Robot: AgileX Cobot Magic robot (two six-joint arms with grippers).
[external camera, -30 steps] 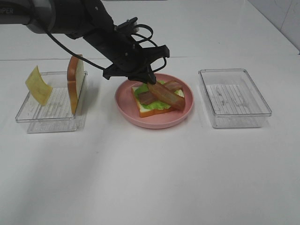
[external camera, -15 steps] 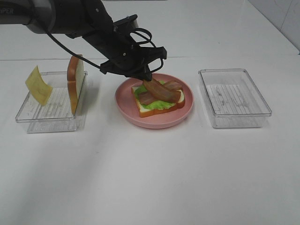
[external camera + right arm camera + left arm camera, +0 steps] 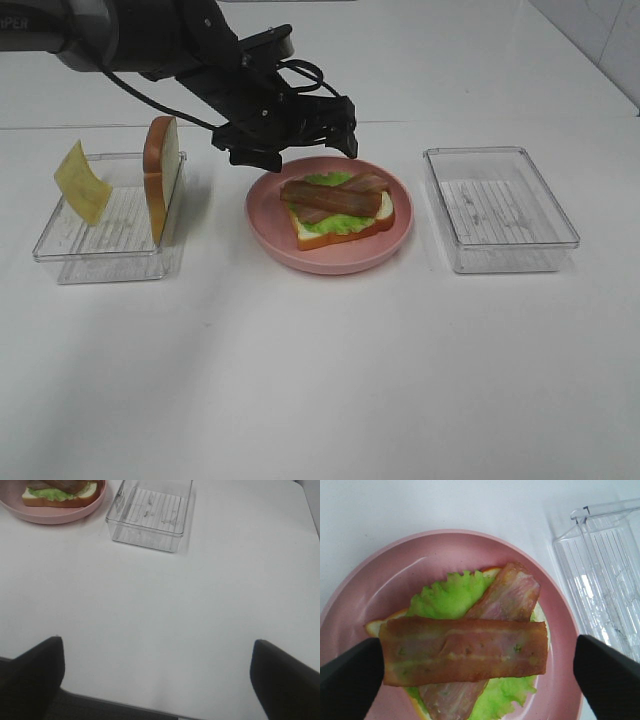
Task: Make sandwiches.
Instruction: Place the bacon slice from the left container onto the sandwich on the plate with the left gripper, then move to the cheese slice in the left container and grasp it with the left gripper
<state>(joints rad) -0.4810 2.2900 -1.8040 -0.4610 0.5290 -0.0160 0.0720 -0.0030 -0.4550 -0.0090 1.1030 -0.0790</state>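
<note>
My left tool [image 3: 298, 148] spread, over pink plate [image 3: 262, 218]; bacon strips [image 3: 331, 197] crossed on lettuce [image 3: 322, 226], bread [image 3: 345, 237] there. My right tool [image 3: 157, 680] spread, well apart from plate.

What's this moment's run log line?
left hand: open over pink round plate | top brown bacon strip: lying across second strip on green lettuce | yellow cheese square, upright bread slice: in clear plastic tray

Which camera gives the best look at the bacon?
The left wrist view: the two bacon strips fill the picture, crossed over the lettuce. The exterior high view shows them small on the plate; the right wrist view catches only a sliver.
</note>
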